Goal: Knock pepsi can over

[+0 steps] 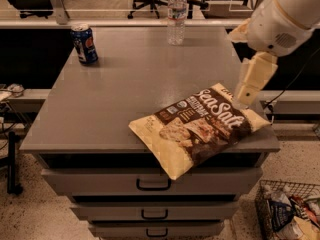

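Observation:
The pepsi can [84, 44] stands upright near the far left corner of the grey cabinet top [130, 84]. It is dark blue with a round logo and a silver top. My gripper [252, 80] hangs from the white arm at the right side, over the right end of the chip bag [199, 126]. It is far from the can, across the cabinet top.
A clear water bottle [177, 15] stands at the far middle edge. The Sea Salt chip bag lies at the front right and overhangs the front edge. Drawers [152, 183] run below. A wire basket [290, 211] sits on the floor at lower right. Office chairs stand behind.

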You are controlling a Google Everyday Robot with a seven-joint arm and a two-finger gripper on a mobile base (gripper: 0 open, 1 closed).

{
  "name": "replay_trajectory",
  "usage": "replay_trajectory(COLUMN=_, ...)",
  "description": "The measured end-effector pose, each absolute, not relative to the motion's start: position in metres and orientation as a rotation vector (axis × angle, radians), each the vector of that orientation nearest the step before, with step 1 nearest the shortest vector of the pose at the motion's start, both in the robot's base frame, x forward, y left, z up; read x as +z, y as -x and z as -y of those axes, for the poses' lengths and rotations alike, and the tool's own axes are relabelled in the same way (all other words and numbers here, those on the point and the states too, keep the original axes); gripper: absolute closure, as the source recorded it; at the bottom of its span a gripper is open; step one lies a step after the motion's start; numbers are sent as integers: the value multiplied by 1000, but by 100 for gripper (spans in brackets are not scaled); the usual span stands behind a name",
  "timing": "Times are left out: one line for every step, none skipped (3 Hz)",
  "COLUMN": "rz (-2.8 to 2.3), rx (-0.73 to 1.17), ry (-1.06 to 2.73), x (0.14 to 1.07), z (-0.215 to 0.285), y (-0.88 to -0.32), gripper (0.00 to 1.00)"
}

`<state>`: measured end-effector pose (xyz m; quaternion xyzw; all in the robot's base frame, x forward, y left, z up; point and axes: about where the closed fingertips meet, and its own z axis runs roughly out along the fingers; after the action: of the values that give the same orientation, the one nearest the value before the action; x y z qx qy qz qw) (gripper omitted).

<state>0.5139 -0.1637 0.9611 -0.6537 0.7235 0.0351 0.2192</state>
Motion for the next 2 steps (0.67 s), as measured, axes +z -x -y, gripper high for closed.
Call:
replay_trajectory(rz=-1829, rx=249, ry=1794, x=953, z=107, y=-568, gripper=0)
replay_trajectory(rz=-1677, rx=426, ry=1722, x=950, z=52, y=-602, gripper=0)
